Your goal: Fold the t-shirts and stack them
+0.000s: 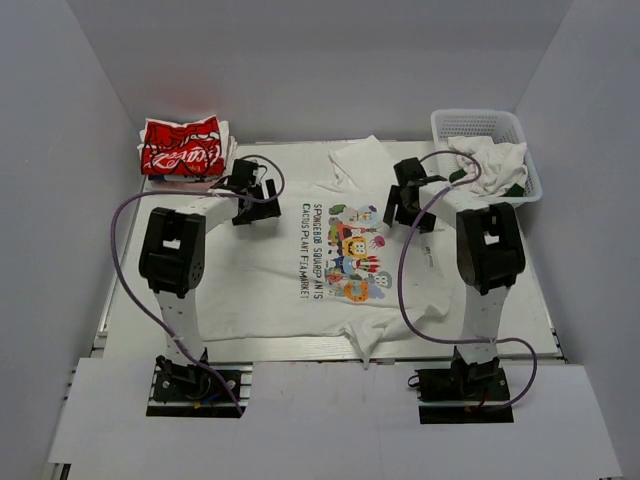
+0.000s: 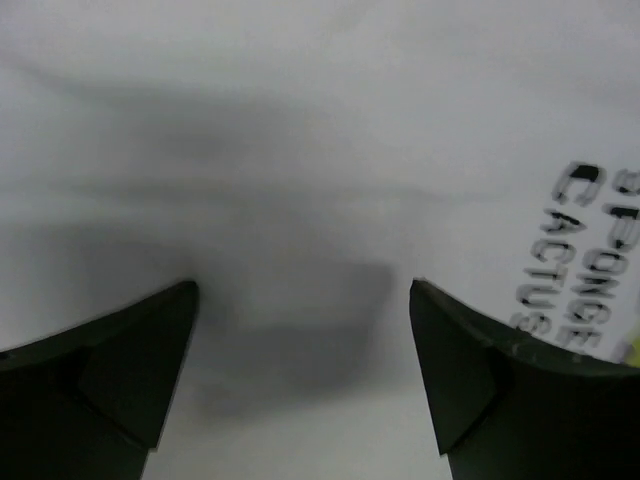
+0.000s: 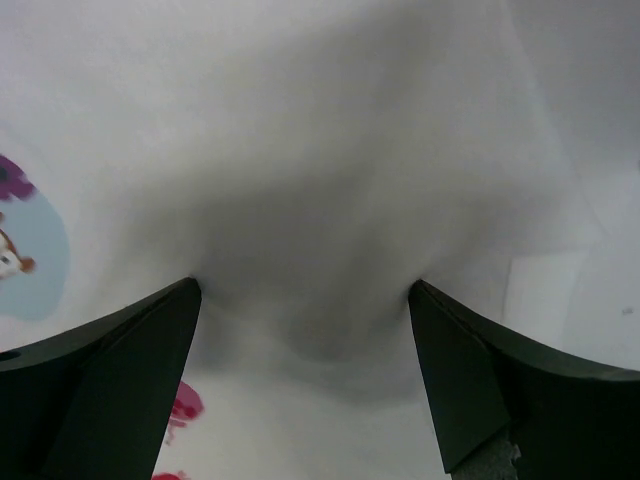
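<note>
A large white cotton t-shirt with a colourful cartoon print and dark lettering is lying spread flat in the middle of the white table. Its long axis is running left to right, with one sleeve pointing far and a bunched part pointing near. The lines of lettering are running from far to near, left of the print. Which end is carrying the collar is hard to make out.

A folded red t-shirt with white script is sitting at the far left corner, on top of folded white cloth. A white plastic mesh basket at the far right is holding crumpled white cloth.

The left gripper is hovering over the shirt's left part with its jaws spread wide, gripping nothing. The right gripper is hanging over the right part, equally wide and empty. Both wrist views are showing blurred white cloth between the open fingers.
</note>
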Controlling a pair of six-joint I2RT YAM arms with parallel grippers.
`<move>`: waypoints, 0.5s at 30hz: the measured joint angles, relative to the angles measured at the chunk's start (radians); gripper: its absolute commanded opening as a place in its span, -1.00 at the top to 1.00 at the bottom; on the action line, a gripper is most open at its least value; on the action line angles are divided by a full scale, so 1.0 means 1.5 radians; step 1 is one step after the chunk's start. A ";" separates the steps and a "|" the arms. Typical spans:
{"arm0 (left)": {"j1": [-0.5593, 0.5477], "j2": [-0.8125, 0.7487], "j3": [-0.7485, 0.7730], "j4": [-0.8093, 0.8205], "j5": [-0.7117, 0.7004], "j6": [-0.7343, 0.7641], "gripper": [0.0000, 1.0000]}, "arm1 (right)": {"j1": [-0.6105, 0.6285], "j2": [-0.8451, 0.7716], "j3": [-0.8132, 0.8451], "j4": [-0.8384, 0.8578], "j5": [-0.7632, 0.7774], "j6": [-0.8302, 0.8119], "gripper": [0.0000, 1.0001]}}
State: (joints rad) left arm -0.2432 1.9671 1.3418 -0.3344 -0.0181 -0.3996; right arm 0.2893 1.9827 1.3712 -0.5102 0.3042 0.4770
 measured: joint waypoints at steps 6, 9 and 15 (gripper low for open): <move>0.003 0.102 0.129 -0.033 0.000 0.017 -0.99 | -0.005 0.133 0.199 -0.025 -0.015 -0.021 -0.81; 0.006 0.173 0.240 -0.067 -0.007 0.022 -0.99 | -0.010 0.205 0.316 -0.053 -0.030 -0.032 -0.81; 0.017 0.293 0.439 -0.106 -0.025 0.022 -0.99 | -0.035 0.368 0.594 -0.066 -0.087 -0.054 -0.81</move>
State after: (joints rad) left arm -0.2176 2.4069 1.9999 -0.4938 -0.0563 -0.3660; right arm 0.2363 2.5343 2.2620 -0.6090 0.1730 0.3954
